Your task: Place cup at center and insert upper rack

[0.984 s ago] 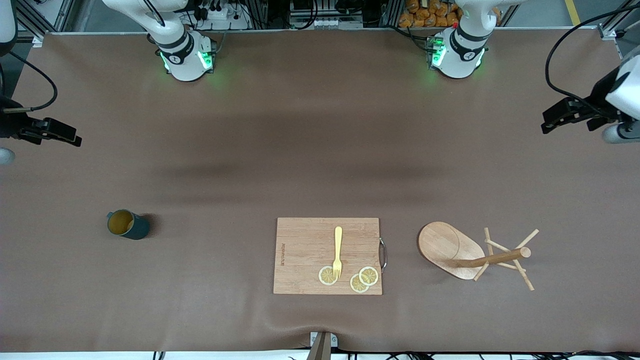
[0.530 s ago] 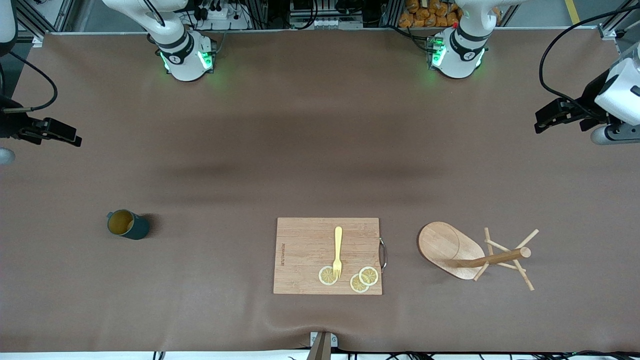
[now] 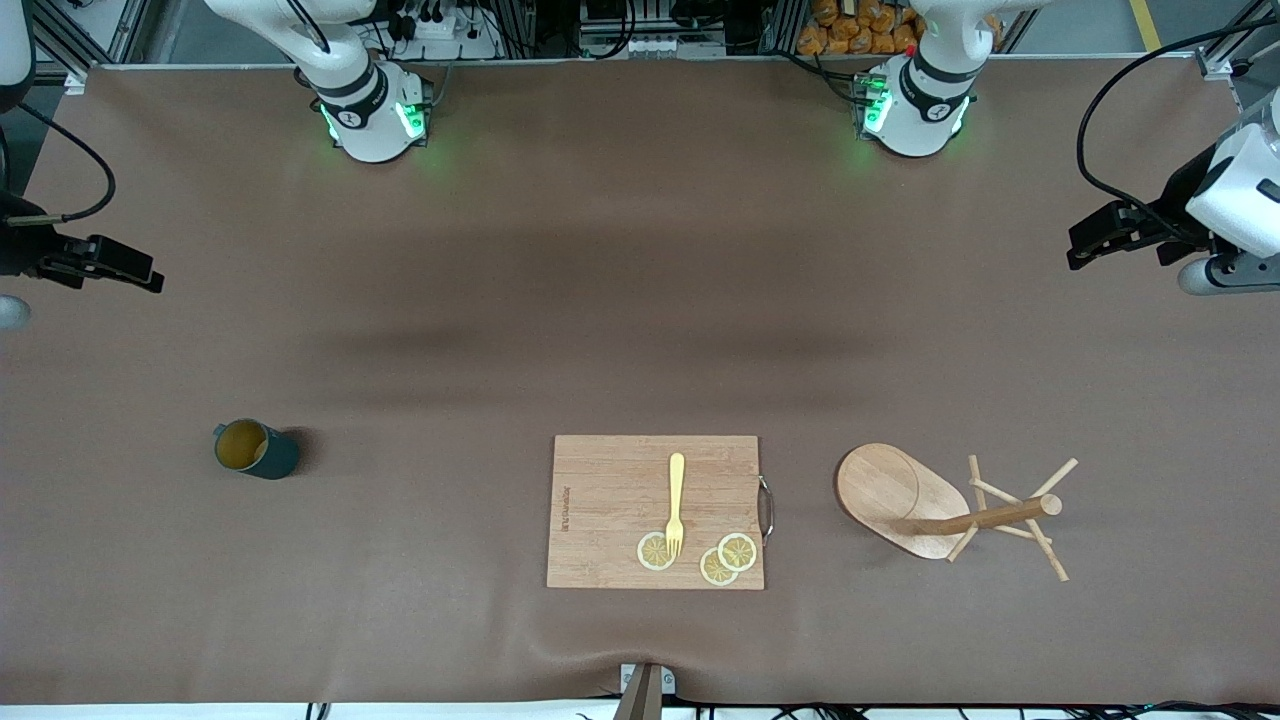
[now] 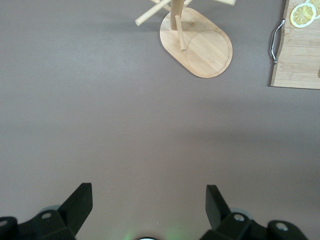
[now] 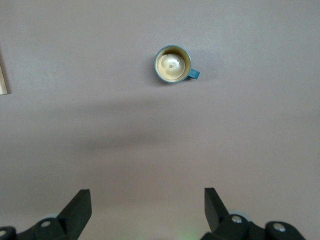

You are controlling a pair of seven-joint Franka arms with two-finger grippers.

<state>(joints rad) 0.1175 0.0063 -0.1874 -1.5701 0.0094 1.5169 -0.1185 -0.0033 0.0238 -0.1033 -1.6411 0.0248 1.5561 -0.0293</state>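
The dark teal cup (image 3: 255, 450) stands upright on the table toward the right arm's end, its tan inside showing; it also shows in the right wrist view (image 5: 173, 64). The wooden mug tree (image 3: 905, 495) stands on its oval base toward the left arm's end, and its base shows in the left wrist view (image 4: 200, 45). My left gripper (image 3: 1078, 250) hangs open and empty over the table's edge at the left arm's end; its jaws show wide apart in its wrist view (image 4: 147, 192). My right gripper (image 3: 150, 280) is open and empty over the right arm's end, as its wrist view (image 5: 147, 197) shows.
A rectangular wooden cutting board (image 3: 610, 500) lies between the cup and the mug tree, near the front camera. It carries a yellow fork (image 3: 676, 500) and three lemon slices (image 3: 737, 551). Its metal handle (image 4: 275, 42) faces the mug tree.
My left gripper has shifted slightly toward the table's middle. The right arm, the cup and the mug tree have not moved.
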